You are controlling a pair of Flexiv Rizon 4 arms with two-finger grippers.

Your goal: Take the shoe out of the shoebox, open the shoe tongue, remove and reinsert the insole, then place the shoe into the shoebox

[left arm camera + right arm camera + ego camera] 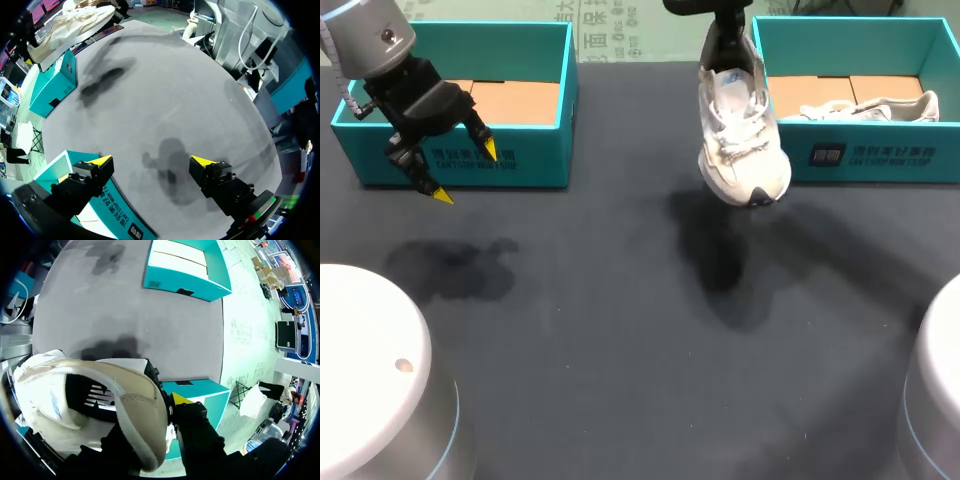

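Right hand (728,50) is clamped on the white shoe (740,135) at the heel collar and carries it in the air, toe down, laces facing the robot's side. From the right wrist camera, one yellow fingertip (180,399) sits against the outside of the collar; the other is hidden by the shoe, so I can't see exactly where it bites. The shoe hangs clear above the dark tabletop (620,330), just beside the near-left corner of the right shoebox (880,155), outside it, with its shadow (720,250) on the cloth underneath. A second shoe (870,108), also white, lies on its side inside the right shoebox on the cardboard liner (820,90). Left hand (466,172) is released: fingers spread wide, nothing between them, hovering over the front wall of the left shoebox (535,165). One yellow tip is above the wall, the other is out over the tabletop in front of it. The left wrist camera shows the same thing: bare cloth and the hand's shadow between the fingers, and a teal box edge under one finger. The left shoebox shows only its cardboard bottom.
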